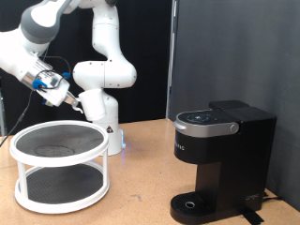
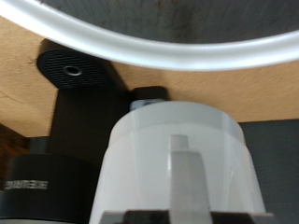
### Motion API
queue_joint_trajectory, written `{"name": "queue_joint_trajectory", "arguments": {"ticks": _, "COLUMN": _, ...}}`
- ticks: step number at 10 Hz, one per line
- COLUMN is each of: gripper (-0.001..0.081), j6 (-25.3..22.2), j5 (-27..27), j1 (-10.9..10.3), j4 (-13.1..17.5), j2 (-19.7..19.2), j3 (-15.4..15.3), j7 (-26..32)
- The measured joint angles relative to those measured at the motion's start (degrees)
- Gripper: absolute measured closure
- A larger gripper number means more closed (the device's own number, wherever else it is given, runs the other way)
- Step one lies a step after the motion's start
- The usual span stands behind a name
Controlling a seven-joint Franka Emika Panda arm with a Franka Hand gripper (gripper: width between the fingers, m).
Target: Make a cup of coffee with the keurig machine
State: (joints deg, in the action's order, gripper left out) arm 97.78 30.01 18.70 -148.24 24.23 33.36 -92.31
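The keurig machine [image 1: 220, 159] is matte black with its lid shut and stands on the wooden table at the exterior view's right, its drip base [image 1: 192, 206] bare. My gripper [image 1: 73, 101] hangs above the table at the exterior view's left, over the far edge of a white rack. In the wrist view my gripper [image 2: 187, 149] is shut on the white cup [image 2: 140, 159], with the handle running down its wall. The machine [image 2: 79, 121] shows beyond the cup in the wrist view. The cup does not stand out in the exterior view against the white arm.
A white two-tier round rack [image 1: 58, 161] with dark mesh shelves stands at the exterior view's left, under the gripper; its rim [image 2: 149, 49] arcs across the wrist view. The robot's base [image 1: 101, 117] is behind it. A black curtain backs the table.
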Motion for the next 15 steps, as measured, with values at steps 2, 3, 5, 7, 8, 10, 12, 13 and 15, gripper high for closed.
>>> {"name": "queue_joint_trajectory", "arguments": {"ticks": 2, "gripper": 0.0802, "j6": 9.2, "j5": 6.9, "j1": -0.4, "j4": -3.5, "j2": 1.7, "j3": -5.3, "j7": -6.2}}
{"name": "queue_joint_trajectory", "arguments": {"ticks": 3, "gripper": 0.0802, "j6": 14.4, "j5": 10.3, "j1": -1.0, "j4": -5.1, "j2": 2.4, "j3": -8.0, "j7": -8.5}}
{"name": "queue_joint_trajectory", "arguments": {"ticks": 5, "gripper": 0.0802, "j6": 22.0, "j5": 14.7, "j1": -2.7, "j4": -6.6, "j2": 2.3, "j3": -12.7, "j7": -12.4}}
{"name": "queue_joint_trajectory", "arguments": {"ticks": 7, "gripper": 0.0802, "j6": 26.4, "j5": 17.4, "j1": -4.9, "j4": -6.7, "j2": 1.0, "j3": -16.2, "j7": -14.0}}
{"name": "queue_joint_trajectory", "arguments": {"ticks": 8, "gripper": 0.0802, "j6": 28.1, "j5": 19.3, "j1": -6.2, "j4": -6.5, "j2": 0.0, "j3": -17.5, "j7": -14.0}}
{"name": "queue_joint_trajectory", "arguments": {"ticks": 10, "gripper": 0.0802, "j6": 28.9, "j5": 22.4, "j1": -8.4, "j4": -5.8, "j2": -2.0, "j3": -18.4, "j7": -11.8}}
{"name": "queue_joint_trajectory", "arguments": {"ticks": 12, "gripper": 0.0802, "j6": 28.8, "j5": 23.1, "j1": -8.7, "j4": -5.5, "j2": -2.7, "j3": -18.2, "j7": -10.1}}
{"name": "queue_joint_trajectory", "arguments": {"ticks": 13, "gripper": 0.0802, "j6": 28.8, "j5": 23.0, "j1": -8.7, "j4": -5.5, "j2": -2.8, "j3": -18.4, "j7": -11.0}}
{"name": "queue_joint_trajectory", "arguments": {"ticks": 15, "gripper": 0.0802, "j6": 31.2, "j5": 22.9, "j1": -8.7, "j4": -5.9, "j2": -4.0, "j3": -20.0, "j7": -13.0}}
